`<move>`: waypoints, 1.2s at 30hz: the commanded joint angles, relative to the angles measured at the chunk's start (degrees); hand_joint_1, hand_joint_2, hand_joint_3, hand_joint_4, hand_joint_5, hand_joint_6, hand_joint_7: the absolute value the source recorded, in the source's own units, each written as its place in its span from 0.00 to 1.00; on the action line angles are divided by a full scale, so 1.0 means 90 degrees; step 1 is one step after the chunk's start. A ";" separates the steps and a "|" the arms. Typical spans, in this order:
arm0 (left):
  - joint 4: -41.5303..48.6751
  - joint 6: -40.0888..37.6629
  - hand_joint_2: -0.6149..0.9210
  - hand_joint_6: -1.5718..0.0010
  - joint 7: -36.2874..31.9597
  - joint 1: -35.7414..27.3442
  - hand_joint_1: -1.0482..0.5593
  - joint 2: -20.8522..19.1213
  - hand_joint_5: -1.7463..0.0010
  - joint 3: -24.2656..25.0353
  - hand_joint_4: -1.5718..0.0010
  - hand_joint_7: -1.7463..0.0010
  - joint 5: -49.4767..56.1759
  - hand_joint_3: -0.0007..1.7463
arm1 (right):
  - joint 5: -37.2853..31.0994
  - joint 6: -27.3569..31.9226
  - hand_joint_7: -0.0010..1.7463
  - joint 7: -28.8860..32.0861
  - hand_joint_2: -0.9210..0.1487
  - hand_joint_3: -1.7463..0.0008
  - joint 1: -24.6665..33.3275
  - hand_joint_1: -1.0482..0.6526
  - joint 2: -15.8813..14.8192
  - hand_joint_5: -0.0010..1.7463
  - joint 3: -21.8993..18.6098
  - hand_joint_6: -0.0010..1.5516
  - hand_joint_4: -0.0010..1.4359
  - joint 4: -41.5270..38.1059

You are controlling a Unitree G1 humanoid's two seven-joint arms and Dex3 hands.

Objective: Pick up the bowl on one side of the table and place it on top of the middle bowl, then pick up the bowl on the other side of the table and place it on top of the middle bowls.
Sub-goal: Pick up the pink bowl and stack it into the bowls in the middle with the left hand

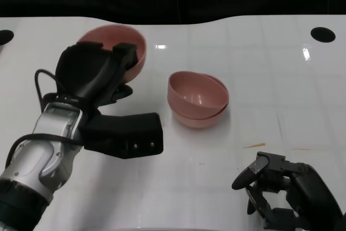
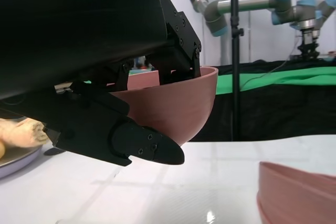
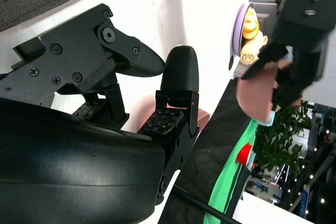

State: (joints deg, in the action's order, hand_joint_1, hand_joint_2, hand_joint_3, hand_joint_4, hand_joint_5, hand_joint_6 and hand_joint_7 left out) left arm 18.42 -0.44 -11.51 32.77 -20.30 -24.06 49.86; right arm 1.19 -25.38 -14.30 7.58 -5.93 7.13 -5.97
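Observation:
My left hand (image 1: 92, 74) grips a pink bowl (image 1: 116, 39) at the far left of the table, fingers over the rim and thumb under it. In the left wrist view this bowl (image 2: 178, 108) hangs above the white table, level, with fingers (image 2: 176, 51) clamped on its rim. Two pink bowls are stacked in the middle (image 1: 197, 101), the upper one tilted in the lower; the stack's edge (image 2: 299, 192) lies apart from the held bowl. My right hand (image 1: 281, 190) stays low at the near right, fingers (image 3: 176, 74) nearly closed and empty. The right wrist view shows the held bowl (image 3: 254, 95) far off.
Round black holes sit in the table at the far right (image 1: 323, 34) and far left (image 1: 4, 36). A lilac plate (image 2: 16, 156) with yellowish food lies to the left of my left hand. A brown smear (image 1: 254, 145) marks the table near my right hand. Dark cloth backs the far edge.

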 commanded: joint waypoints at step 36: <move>0.2457 0.0879 1.00 0.45 0.1098 0.1401 0.46 0.1718 0.23 -0.0818 0.52 0.63 -0.0653 0.05 | -0.0078 0.0093 0.67 0.0009 0.35 0.41 -0.0067 0.50 0.0089 0.87 -0.0016 0.52 0.57 0.0018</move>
State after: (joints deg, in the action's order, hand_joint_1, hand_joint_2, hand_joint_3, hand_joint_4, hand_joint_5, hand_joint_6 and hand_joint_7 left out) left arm 39.82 7.03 -1.90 43.82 -4.47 -31.33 44.48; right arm 0.34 -24.71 -14.29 6.94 -4.89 7.14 -6.29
